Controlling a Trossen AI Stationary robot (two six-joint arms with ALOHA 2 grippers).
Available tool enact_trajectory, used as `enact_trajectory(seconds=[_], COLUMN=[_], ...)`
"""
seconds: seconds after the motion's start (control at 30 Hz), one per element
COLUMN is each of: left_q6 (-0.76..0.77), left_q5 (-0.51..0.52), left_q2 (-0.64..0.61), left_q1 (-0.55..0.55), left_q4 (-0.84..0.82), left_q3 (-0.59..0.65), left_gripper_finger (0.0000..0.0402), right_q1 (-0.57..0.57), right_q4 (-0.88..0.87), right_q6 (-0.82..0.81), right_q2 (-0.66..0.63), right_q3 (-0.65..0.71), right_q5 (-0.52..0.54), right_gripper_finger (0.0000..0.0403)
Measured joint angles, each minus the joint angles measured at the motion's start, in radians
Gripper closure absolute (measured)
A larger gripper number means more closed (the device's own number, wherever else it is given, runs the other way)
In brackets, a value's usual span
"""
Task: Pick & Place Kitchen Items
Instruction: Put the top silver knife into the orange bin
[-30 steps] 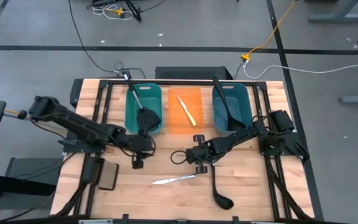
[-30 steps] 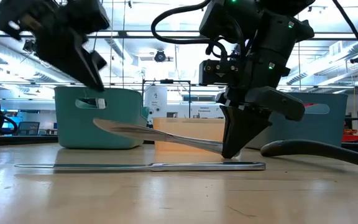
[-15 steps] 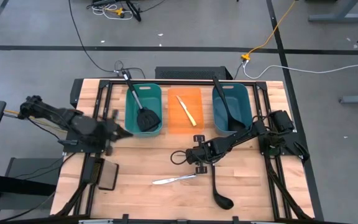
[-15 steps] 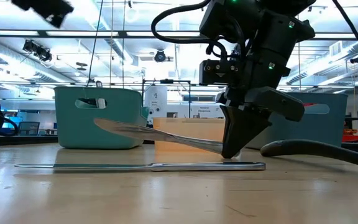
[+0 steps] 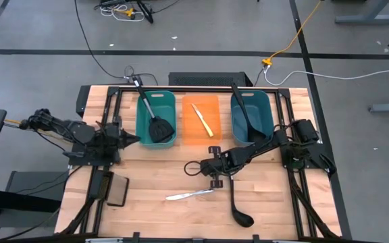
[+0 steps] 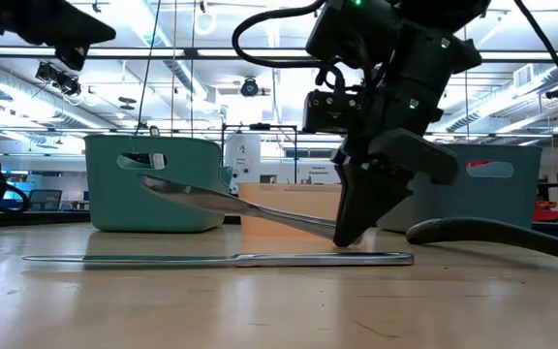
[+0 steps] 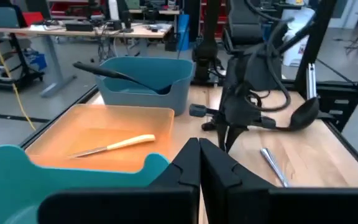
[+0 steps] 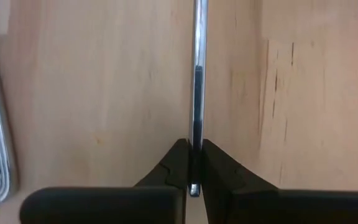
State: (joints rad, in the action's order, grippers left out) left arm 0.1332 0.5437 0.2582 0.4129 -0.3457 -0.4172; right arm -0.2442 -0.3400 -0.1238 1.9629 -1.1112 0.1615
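Note:
My right gripper (image 5: 213, 169) is near the middle of the table, shut on a silver knife (image 6: 231, 201). A second silver knife (image 5: 189, 195) lies flat on the table just nearer, beside a black ladle (image 5: 237, 204). A black spatula (image 5: 155, 125) rests in the teal bin (image 5: 142, 128). Another ladle (image 5: 247, 120) leans in the blue bin (image 5: 267, 111). A cream-handled knife (image 5: 204, 121) lies in the orange bin (image 5: 194, 135). My left gripper (image 5: 135, 140) is shut and empty, drawn back at the table's left beside the teal bin. My right gripper pinches the silver knife near one end (image 8: 195, 163) between its two fingers, the knife standing on edge between them. The fingers (image 6: 349, 218) point steeply down. The knife slants up from the hold toward the table's left, and its free end (image 6: 158, 184) is clear of the wood.
A black-edged box with a pale face stands at the near left. The three bins stand in a row along the far side. Bare wood (image 5: 161, 172) lies between the two grippers. Black frame rails (image 5: 296, 196) run along both sides.
My left gripper has pulled back from in front of the teal bin toward the table's left edge, risen and tipped up toward level. Its fingers have come together with nothing between them.

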Motion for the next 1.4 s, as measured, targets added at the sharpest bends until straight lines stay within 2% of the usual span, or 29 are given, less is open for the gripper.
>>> enact_trajectory(seconds=[0.17, 0.37, 0.53, 0.67, 0.87, 1.07, 1.23, 1.4], left_q6=[-0.014, -0.042, -0.042, -0.07, -0.106, -0.114, -0.119, -0.119], left_q5=[0.044, 0.048, 0.064, 0.029, 0.013, -0.007, -0.014, -0.014], left_q2=[-0.015, -0.036, -0.053, -0.08, -0.138, -0.196, -0.207, -0.207], left_q1=[0.0, 0.0, 0.0, 0.0, 0.0, 0.0, 0.0, 0.0], left_q4=[0.081, 0.25, 0.268, 0.292, 0.284, 0.265, 0.26, 0.258], left_q3=[0.095, 0.241, 0.315, 0.349, 0.359, 0.356, 0.356, 0.356], left_gripper_finger=[0.04, 0.04, 0.0401, 0.0401, 0.04, 0.0399, 0.0396, 0.0398], right_q1=[0.009, 0.01, 0.006, -0.001, -0.008, -0.008, -0.007, -0.004], right_q4=[0.018, 0.023, 0.024, 0.008, 0.016, 0.043, 0.06, 0.142], right_q6=[0.0, 0.006, 0.022, 0.036, 0.08, 0.129, 0.135, 0.115], right_q2=[0.001, 0.002, -0.014, -0.065, -0.224, -0.434, -0.637, -0.895], right_q3=[0.0, 0.0, 0.0, 0.006, 0.002, 0.021, 0.101, 0.27], right_q5=[-0.033, -0.028, -0.018, -0.017, -0.037, 0.005, 0.077, 0.138], right_gripper_finger=[0.0377, 0.0377, 0.0377, 0.0377, 0.0377, 0.0377, 0.0377, 0.0377])
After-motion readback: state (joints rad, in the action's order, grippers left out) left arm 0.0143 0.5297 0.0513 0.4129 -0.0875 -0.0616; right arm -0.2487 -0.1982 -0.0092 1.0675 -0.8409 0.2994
